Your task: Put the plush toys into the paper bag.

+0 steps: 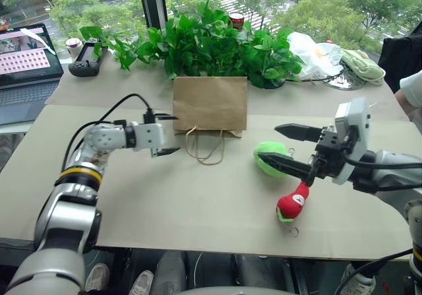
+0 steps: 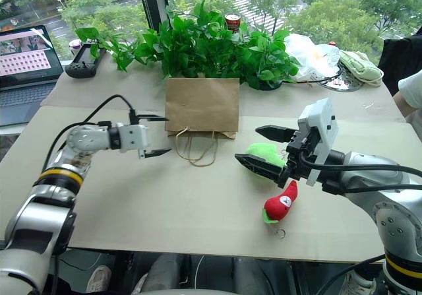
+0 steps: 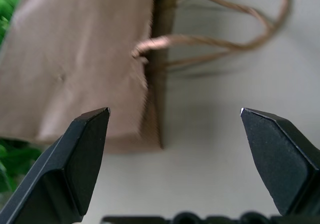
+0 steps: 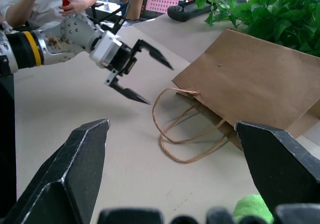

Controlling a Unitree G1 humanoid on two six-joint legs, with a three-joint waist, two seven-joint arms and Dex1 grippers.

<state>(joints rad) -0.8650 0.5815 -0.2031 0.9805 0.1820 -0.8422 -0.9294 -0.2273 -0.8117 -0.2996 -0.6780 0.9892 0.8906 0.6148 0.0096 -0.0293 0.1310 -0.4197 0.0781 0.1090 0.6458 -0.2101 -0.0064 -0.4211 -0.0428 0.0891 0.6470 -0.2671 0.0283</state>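
Both grippers hover level, jaws wide and empty: left gripper point(image 1: 167, 134) facing the bag point(image 1: 210, 103), right gripper point(image 1: 279, 148) high above the green toy point(image 1: 269, 155).

Daylight pours through the window point(image 1: 316, 4), treetops green outside, a dark window post point(image 1: 153, 1) rising just left of the leafy plants point(image 1: 211, 44). Those plants sit at the far edge of the beige table point(image 1: 198, 202). Left of them, a black controller point(image 1: 87, 61), then an open laptop point(image 1: 26, 64). Right of them, a white plastic bag point(image 1: 313, 54).
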